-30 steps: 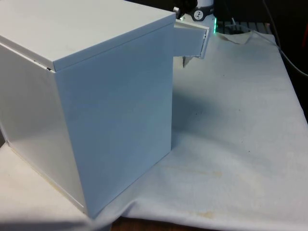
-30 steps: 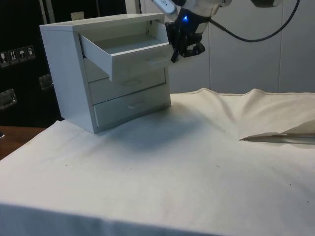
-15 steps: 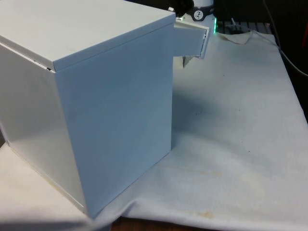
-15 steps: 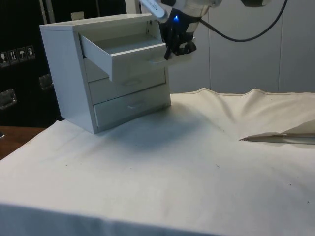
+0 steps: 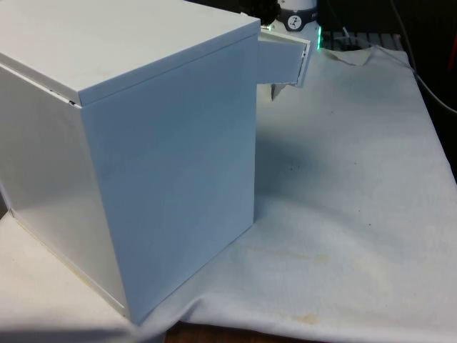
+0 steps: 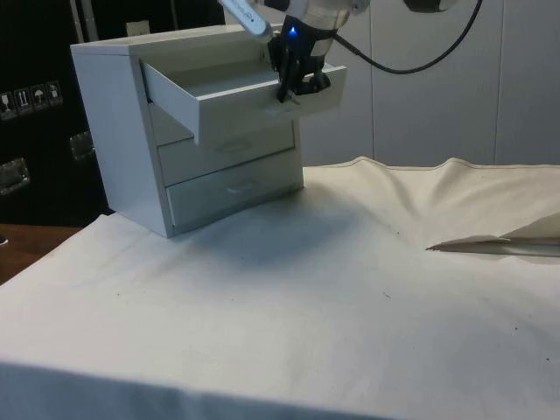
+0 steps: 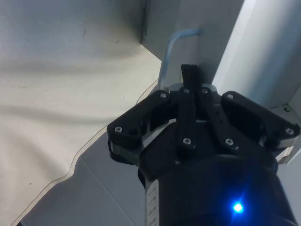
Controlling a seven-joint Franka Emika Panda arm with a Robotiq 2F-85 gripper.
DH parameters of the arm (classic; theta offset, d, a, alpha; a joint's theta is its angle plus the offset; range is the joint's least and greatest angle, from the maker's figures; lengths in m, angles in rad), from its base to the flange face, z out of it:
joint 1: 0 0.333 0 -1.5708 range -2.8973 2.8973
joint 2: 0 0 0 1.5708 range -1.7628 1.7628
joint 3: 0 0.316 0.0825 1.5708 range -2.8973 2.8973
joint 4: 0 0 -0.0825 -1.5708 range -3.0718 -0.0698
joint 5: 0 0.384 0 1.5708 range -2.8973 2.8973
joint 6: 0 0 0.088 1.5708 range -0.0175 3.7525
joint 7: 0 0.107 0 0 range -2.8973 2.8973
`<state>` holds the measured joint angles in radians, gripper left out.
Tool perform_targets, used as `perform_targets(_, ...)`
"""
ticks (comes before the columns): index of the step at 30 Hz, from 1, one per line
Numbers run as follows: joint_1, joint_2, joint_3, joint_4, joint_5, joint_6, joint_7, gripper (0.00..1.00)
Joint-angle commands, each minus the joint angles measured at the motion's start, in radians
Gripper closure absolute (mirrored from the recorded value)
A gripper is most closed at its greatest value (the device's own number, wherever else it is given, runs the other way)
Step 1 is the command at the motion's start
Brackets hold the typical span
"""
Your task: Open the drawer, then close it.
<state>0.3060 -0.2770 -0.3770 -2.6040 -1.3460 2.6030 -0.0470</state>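
top drawer [image 6: 229, 94]: pulled out | jaws: clenched together, empty, against its front

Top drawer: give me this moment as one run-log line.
phase: closing | top drawer: pulled out of chest | gripper: shut, against drawer front by handle | lower two drawers: closed

Front view: looks across the table from very near the chest of drawers [image 5: 143, 143], facing its plain back and side.
Side view: stands further off at the table's side, facing the chest's front, with the open top drawer [image 6: 232, 92].
Wrist view: sits close above the gripper [image 7: 190, 75], looking along it, probably at the drawer front.
Shared: the chest, the pulled-out drawer and the white cloth [image 6: 306, 306].
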Motion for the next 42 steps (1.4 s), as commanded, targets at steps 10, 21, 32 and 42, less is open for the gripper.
perform_targets(10, 0.001, 0.005, 0.004, 0.018, 0.017, -0.019, 0.001, 1.00)
perform_targets(21, 0.003, 0.006, 0.016, 0.063, 0.030, -0.071, -0.011, 1.00)
perform_targets(32, 0.005, 0.010, 0.022, 0.094, 0.020, -0.100, 0.000, 1.00)
perform_targets(42, 0.006, 0.037, 0.035, 0.139, 0.009, -0.140, 0.026, 1.00)
